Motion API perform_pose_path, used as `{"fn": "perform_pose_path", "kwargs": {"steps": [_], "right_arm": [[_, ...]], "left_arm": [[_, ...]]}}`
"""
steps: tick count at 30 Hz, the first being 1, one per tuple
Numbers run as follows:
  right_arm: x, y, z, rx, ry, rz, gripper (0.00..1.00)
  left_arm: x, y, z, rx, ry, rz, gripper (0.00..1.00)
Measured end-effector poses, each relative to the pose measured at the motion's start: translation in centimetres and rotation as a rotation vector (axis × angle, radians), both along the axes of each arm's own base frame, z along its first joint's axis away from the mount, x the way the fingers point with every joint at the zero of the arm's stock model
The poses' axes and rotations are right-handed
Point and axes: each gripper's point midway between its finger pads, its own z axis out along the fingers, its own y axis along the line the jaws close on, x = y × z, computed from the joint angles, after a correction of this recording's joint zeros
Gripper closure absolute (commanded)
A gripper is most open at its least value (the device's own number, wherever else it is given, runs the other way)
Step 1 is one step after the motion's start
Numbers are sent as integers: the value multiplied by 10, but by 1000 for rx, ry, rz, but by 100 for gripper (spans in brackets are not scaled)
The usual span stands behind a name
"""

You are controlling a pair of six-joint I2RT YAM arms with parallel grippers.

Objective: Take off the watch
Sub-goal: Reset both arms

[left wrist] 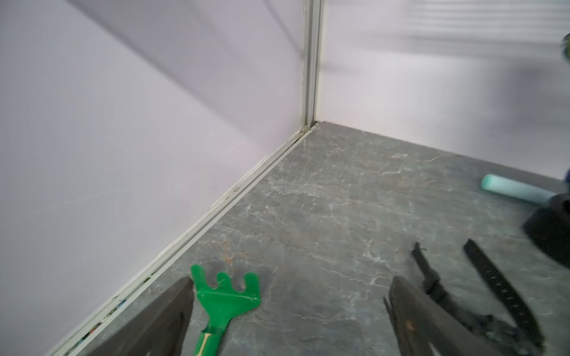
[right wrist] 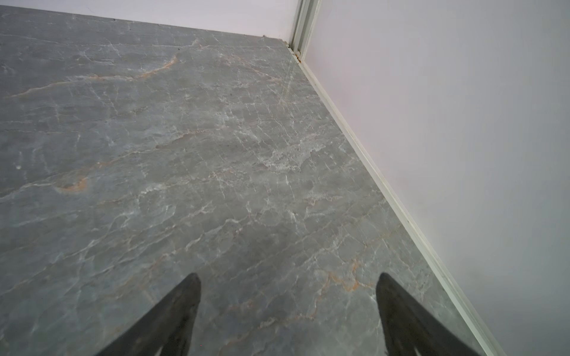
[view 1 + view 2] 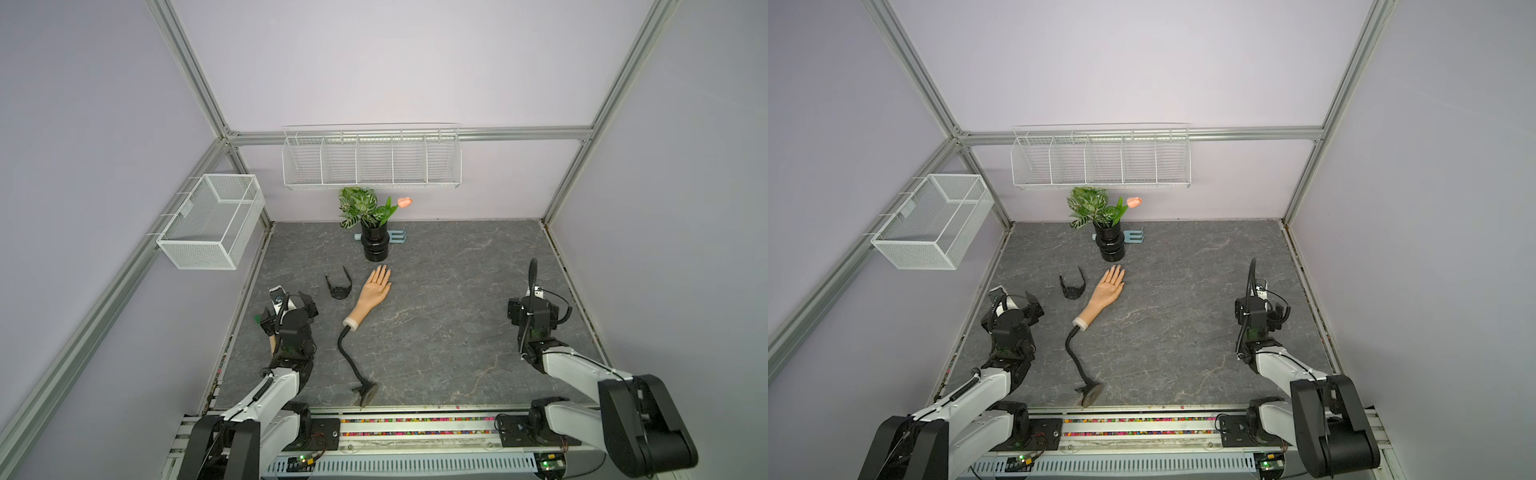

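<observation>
The black watch (image 3: 340,286) (image 3: 1073,287) lies on the grey table with its strap undone, just left of the mannequin hand (image 3: 372,290) (image 3: 1106,289), whose wrist is bare. My left gripper (image 3: 293,301) (image 3: 1017,301) hangs open near the table's left edge, short of the watch. In the left wrist view the left gripper (image 1: 291,288) holds nothing, and the watch (image 1: 496,292) lies just outside one finger (image 1: 410,311). My right gripper (image 3: 534,299) (image 3: 1262,299) stands open over bare table at the right, and in its wrist view the right gripper (image 2: 288,277) is empty.
A black gooseneck stalk (image 3: 347,353) runs from the mannequin wrist to a suction base (image 3: 369,395). A black vase (image 3: 375,243) with plants and a pale blue tool (image 3: 400,237) stand at the back. A green toy rake (image 1: 225,297) lies by the left gripper. Two wire baskets (image 3: 212,220) (image 3: 372,160) hang on the walls.
</observation>
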Motion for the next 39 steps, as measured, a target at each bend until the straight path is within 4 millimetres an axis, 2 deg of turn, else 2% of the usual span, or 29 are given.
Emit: {"fn": "perform_pose_path", "kwargs": {"steps": [5, 7, 10, 12, 15, 19, 29, 39], "right_arm": [[30, 10, 4, 3, -44, 56, 9], [41, 17, 3, 14, -76, 97, 11], [44, 20, -6, 43, -65, 139, 11], [48, 16, -5, 60, -95, 144, 11], [50, 15, -10, 77, -97, 155, 11], [52, 20, -7, 89, -116, 178, 11], [54, 22, -5, 96, -128, 191, 11], [54, 22, -5, 96, -128, 191, 11]], "left_arm": [[16, 8, -17, -58, -4, -83, 0], [31, 11, -27, -99, -4, -126, 0], [53, 2, -46, -138, 16, -218, 0], [57, -7, -52, -156, 33, -271, 0], [66, -15, -37, -159, 10, -324, 1], [84, -22, -16, -147, -29, -370, 1], [86, -32, -28, -145, 41, -394, 1], [85, -30, -31, -139, 59, -384, 1]]}}
